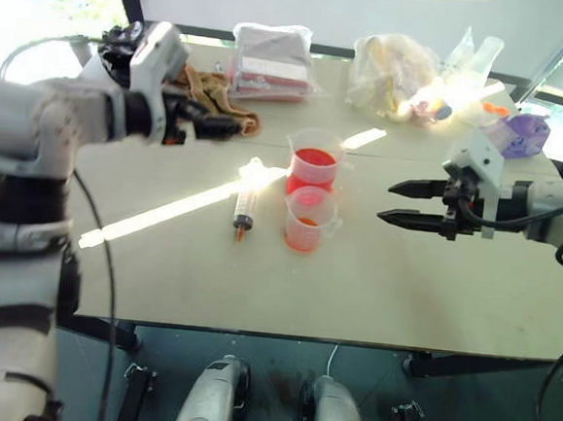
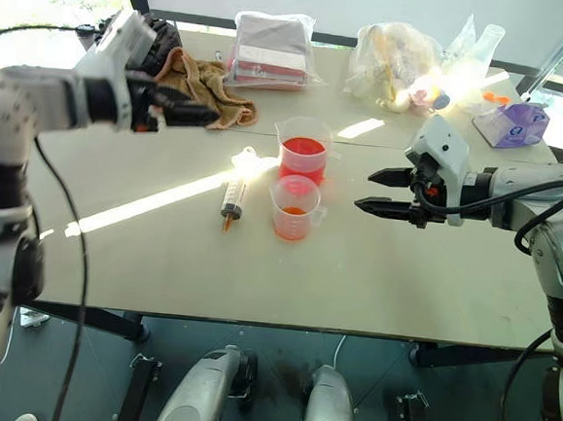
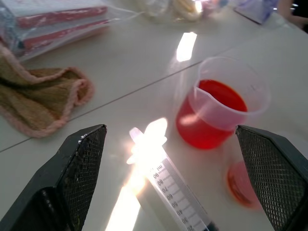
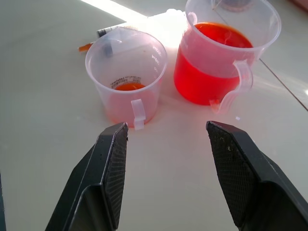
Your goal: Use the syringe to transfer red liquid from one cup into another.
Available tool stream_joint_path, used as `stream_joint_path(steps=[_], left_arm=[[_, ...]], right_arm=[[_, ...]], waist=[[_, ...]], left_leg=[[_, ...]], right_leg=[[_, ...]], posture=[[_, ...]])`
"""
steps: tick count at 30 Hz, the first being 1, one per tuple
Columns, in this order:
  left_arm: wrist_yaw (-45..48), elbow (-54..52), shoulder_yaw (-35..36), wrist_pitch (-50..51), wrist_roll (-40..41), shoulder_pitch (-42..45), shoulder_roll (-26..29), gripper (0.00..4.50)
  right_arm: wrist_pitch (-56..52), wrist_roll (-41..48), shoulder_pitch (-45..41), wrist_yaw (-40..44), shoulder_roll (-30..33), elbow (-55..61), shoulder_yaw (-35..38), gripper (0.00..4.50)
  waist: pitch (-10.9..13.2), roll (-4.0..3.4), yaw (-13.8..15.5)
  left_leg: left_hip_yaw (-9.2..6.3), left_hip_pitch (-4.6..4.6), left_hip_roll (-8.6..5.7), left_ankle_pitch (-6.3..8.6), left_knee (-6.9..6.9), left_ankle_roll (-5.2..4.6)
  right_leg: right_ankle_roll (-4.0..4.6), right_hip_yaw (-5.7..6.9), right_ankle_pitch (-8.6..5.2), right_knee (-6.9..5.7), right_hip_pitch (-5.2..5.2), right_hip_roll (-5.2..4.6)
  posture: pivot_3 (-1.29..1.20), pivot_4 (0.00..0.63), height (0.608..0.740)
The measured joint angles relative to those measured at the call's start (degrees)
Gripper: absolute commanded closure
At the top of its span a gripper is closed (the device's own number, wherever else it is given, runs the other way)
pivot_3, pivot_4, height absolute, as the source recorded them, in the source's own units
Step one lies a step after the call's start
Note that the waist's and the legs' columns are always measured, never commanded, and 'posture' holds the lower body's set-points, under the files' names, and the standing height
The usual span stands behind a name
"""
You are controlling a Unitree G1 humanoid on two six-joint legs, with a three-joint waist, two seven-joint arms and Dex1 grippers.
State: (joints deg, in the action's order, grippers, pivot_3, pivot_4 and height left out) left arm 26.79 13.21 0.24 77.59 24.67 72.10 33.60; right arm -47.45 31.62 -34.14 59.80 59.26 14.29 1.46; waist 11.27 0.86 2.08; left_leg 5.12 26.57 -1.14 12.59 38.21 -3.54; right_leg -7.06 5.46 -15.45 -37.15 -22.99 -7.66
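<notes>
The syringe (image 1: 246,205) lies flat on the counter (image 1: 431,291), in a streak of sunlight, with its orange tip toward the robot and its white plunger away. Just to its right stand the two beakers, touching or nearly so: the big beaker (image 1: 314,161), further from the robot, holds deep red liquid (image 4: 207,72); the small beaker (image 1: 309,219), nearer the robot, has only a thin orange layer at its bottom.

The left gripper (image 1: 220,125) hangs above the counter, left of and beyond the syringe, touching nothing. Its fingers (image 3: 79,178) stand wide apart and empty; in the left wrist view the syringe's plunger end lies between them on the counter below, with the big beaker off toward one finger.

The right gripper (image 1: 404,203) hovers to the right of the beakers, pointing at them, well apart from the syringe. Its fingers (image 4: 108,168) are spread and hold nothing.

A brown cloth (image 2: 202,82), a bagged packet (image 2: 270,46) and plastic bags (image 2: 396,59) lie at the counter's far edge.
</notes>
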Motion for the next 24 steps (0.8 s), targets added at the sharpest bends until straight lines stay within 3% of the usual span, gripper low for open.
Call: stream_joint_path(steps=[6, 12, 18, 24], left_arm=[[-12.9, 14.4, -1.1, 9.9, -8.7, 11.3, -10.6, 0.04], [-19.3, 32.3, 0.9, 14.4, -10.7, 20.3, -15.6, 0.04], [-28.6, 48.6, 10.2, 14.4, -12.6, 22.7, -18.3, 0.04], [-38.0, 51.3, 21.0, 14.4, -15.4, 22.7, -21.3, 0.04]], right_arm=[[-1.2, 0.5, 4.5, -2.9, -0.2, 3.5, 2.1, 1.78], [-2.9, 1.8, 6.0, -4.2, -0.2, 5.9, 4.2, 1.78], [-4.1, 2.5, 6.0, -4.4, 0.0, 6.4, 4.4, 1.78], [-4.7, 2.5, 5.5, -4.5, 0.0, 6.5, 4.4, 1.78]], waist=[[0.0, 0.02, 0.0], [0.0, 0.02, 0.0], [0.0, 0.04, 0.0], [0.0, 0.06, 0.2]], left_leg=[[0.04, 0.06, 0.01, 0.01, 0.0, -0.01], [0.05, 0.04, 0.02, 0.0, 0.0, 0.02], [0.05, 0.06, 0.02, 0.01, 0.0, 0.05], [0.04, 0.08, -0.03, 0.05, 0.0, 0.14]], right_leg=[[-0.04, -0.01, -0.03, -0.03, -0.08, -0.01], [-0.04, -0.02, -0.03, -0.06, -0.1, -0.02], [-0.04, -0.02, -0.02, -0.07, -0.15, -0.04], [-0.06, -0.03, 0.0, -0.05, -0.14, -0.09]], posture=[[0.0, 0.15, 0.74], [0.0, 0.15, 0.74], [0.0, 0.15, 0.74], [0.0, 0.15, 0.74]])
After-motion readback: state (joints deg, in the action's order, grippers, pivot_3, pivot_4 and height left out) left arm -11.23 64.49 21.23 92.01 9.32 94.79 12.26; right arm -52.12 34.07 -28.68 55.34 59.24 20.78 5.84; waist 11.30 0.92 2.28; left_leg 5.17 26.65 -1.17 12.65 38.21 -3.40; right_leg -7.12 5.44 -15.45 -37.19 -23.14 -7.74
